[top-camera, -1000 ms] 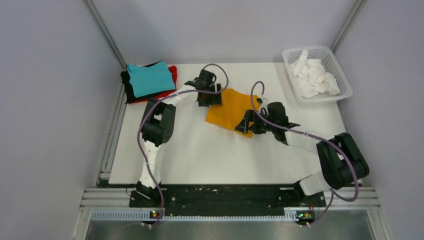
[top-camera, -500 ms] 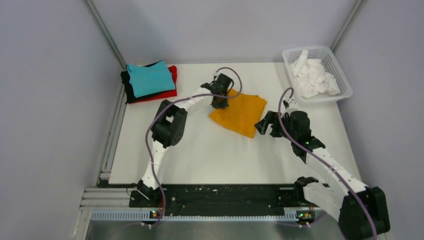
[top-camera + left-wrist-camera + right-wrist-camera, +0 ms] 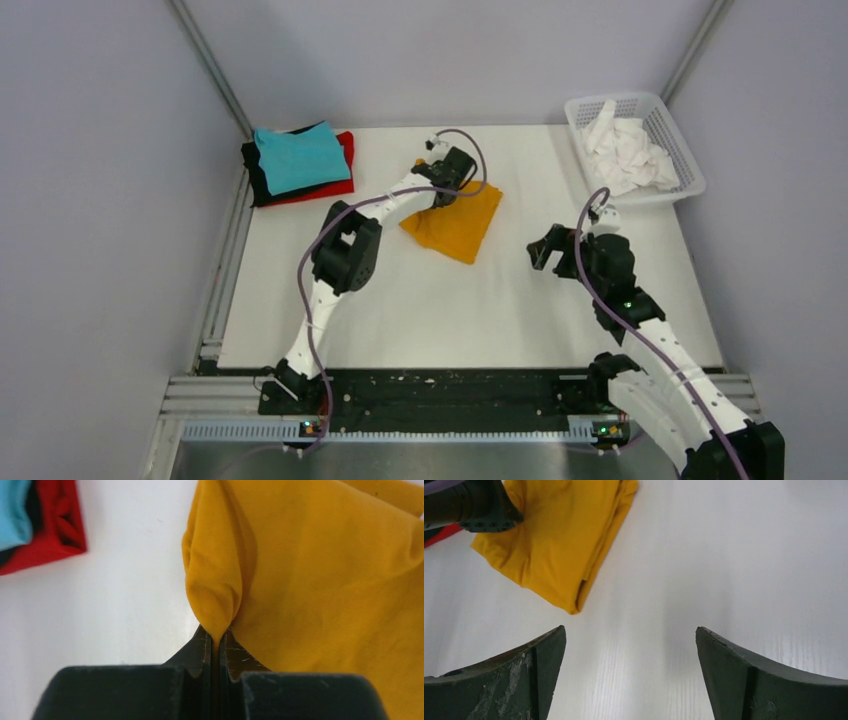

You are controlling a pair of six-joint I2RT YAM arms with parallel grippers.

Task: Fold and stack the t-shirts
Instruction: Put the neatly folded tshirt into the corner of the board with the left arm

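My left gripper (image 3: 215, 647) is clamped tight on a pinched ridge at the edge of the folded mustard-orange soft fabric t-shirt (image 3: 458, 225). The shirt lies on the white table (image 3: 450, 310), towards the back and near the middle. It is well apart from the stack of folded t-shirts (image 3: 300, 158) in the far-left corner, teal on top of black and red. My right gripper (image 3: 631, 645) hangs with its jaws spread wide, holding nothing, over bare table to the shirt's right.

I judge the shirt still being worked on in place and the carry to the stack not yet begun. Next I must move the bundle slightly left and let go of it on the bare table.

Compared with a second ago, my left jaws have gone from open to closed. The shirt has slid left and bunched narrower, and my right arm has backed away from it.
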